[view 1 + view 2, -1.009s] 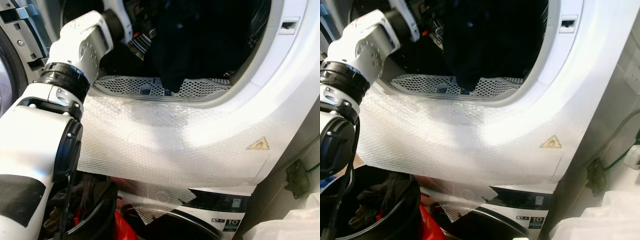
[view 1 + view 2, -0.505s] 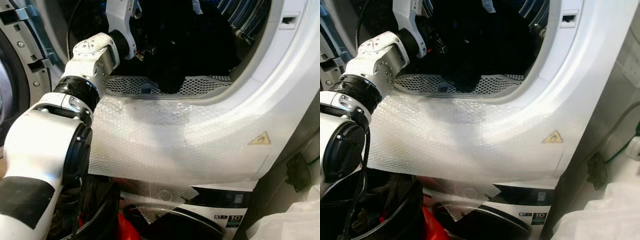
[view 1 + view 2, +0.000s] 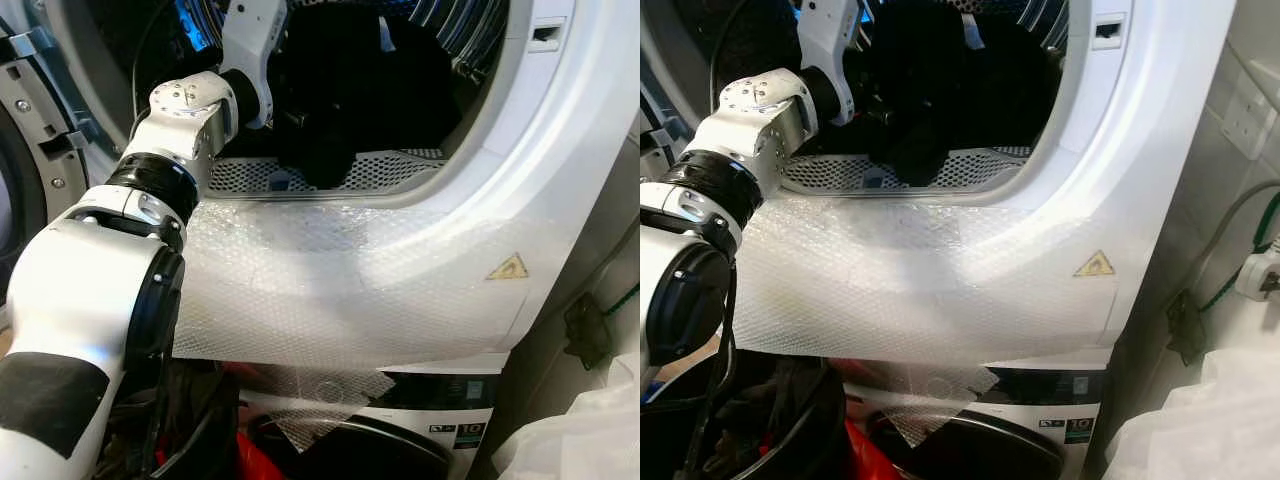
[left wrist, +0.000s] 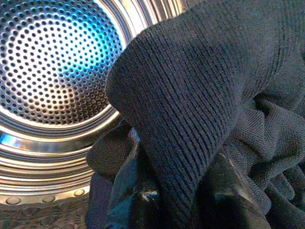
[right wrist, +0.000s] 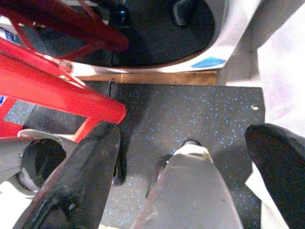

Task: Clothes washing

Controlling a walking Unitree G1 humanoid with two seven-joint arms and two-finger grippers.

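My left arm (image 3: 190, 110) reaches through the round opening of the upper white machine (image 3: 540, 180). My left gripper (image 4: 178, 195) is shut on a dark knit garment (image 4: 200, 86), which folds over between its black fingers (image 4: 128, 195). Behind them shines the perforated steel drum (image 4: 52, 62). In the eye views the dark garment (image 3: 340, 90) bunches inside the opening, its lower end resting on the perforated grille (image 3: 390, 172) at the rim. My right gripper (image 5: 186, 131) hangs open over the speckled floor (image 5: 190, 109), with nothing between its fingers.
Bubble wrap (image 3: 330, 280) covers the machine's front below the opening. The open door (image 3: 30, 120) stands at the left. A black basket with clothes (image 3: 200, 420) and something red (image 3: 250, 455) sit at the lower left, beside the lower machine (image 3: 440, 425). A white bag (image 3: 590, 430) and a plugged cable (image 3: 1250, 275) lie at the right.
My left arm has come lower and a little to the right in the opening, carrying the dark garment with it, so it hangs over the grille in a wider bunch. The camera has shifted a little.
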